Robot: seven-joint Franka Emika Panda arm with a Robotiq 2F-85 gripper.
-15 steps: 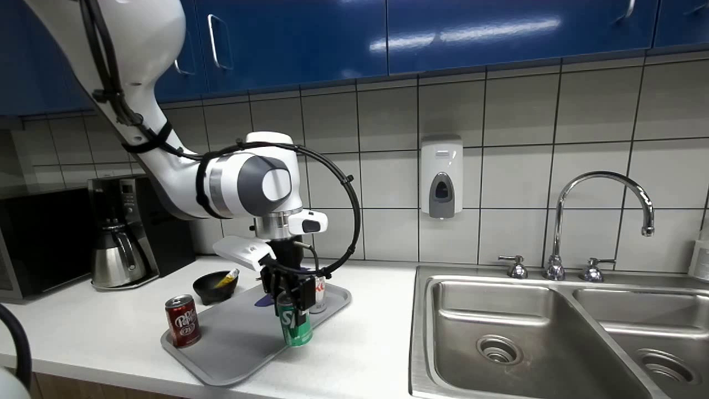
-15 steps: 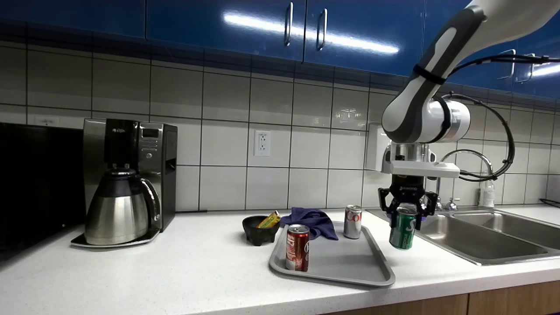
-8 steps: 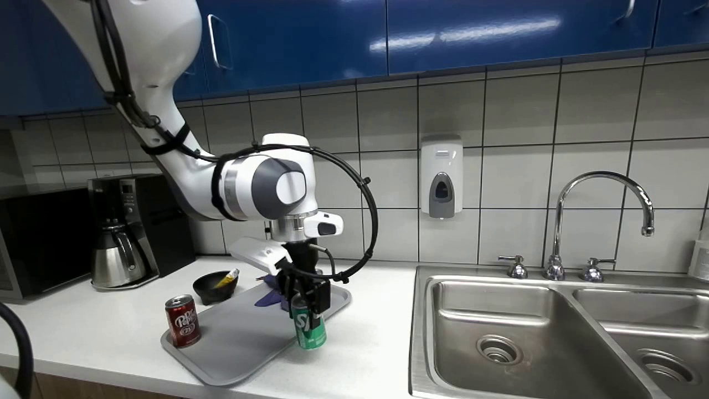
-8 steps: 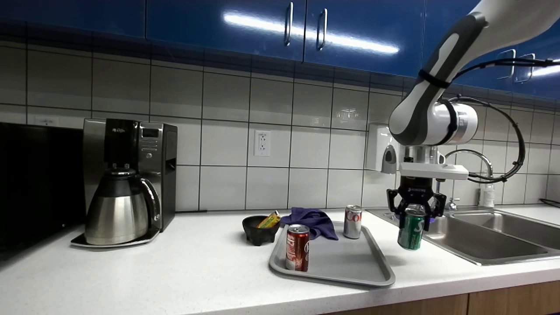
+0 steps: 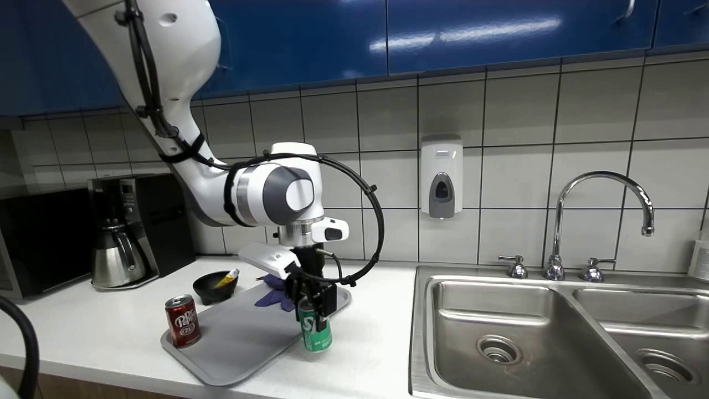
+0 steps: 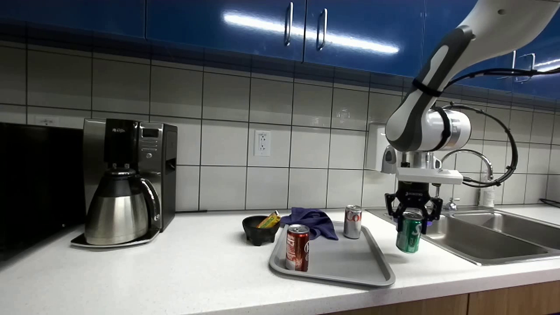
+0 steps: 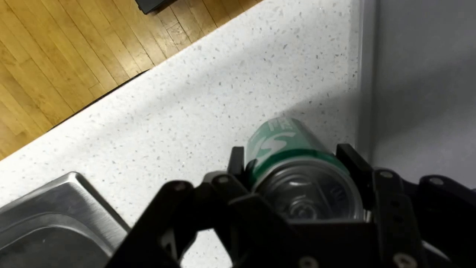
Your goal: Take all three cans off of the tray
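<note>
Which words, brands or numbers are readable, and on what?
"Pepper": dark red cylindrical metal can.
"Co", partial: silver-white cylindrical metal can.
"S", partial: green cylindrical metal can.
Too small or blurred: other can print; marks on the black-and-silver coffee maker, black metal gripper, white plastic soap dispenser, yellow packet, white wall outlet and white bottle.

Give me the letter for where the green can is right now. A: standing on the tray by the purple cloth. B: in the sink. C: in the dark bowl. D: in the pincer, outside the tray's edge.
D, since the pincer is closed on the green can, and the wrist view shows white counter between its base and the tray.
</note>
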